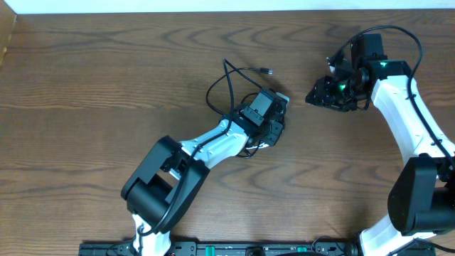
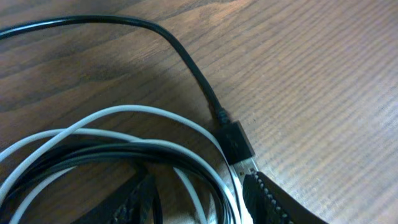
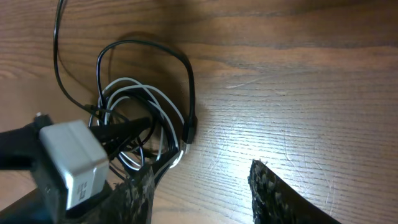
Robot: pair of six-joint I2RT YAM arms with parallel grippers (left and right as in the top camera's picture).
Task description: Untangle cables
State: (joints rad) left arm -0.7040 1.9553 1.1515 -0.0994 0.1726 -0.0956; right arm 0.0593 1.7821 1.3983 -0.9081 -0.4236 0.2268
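Observation:
The black cable (image 2: 186,59) and the white cable (image 2: 134,112) lie coiled together on the wooden table. In the left wrist view the black cable's plug (image 2: 237,142) rests beside my left gripper's right fingertip (image 2: 273,202). My left gripper (image 2: 199,208) is low over the tangle, jaws apart, with loops of both cables running between them. From overhead the black cable (image 1: 219,89) loops out behind my left gripper (image 1: 270,121), which hides most of the white one. My right gripper (image 3: 205,193) stands open over bare wood to the right of the tangle (image 3: 143,118), holding nothing.
A free black plug end (image 1: 266,70) lies behind the tangle. My right gripper (image 1: 318,96) hovers a short way right of the left one. The table's left edge (image 1: 6,50) and back edge are far off.

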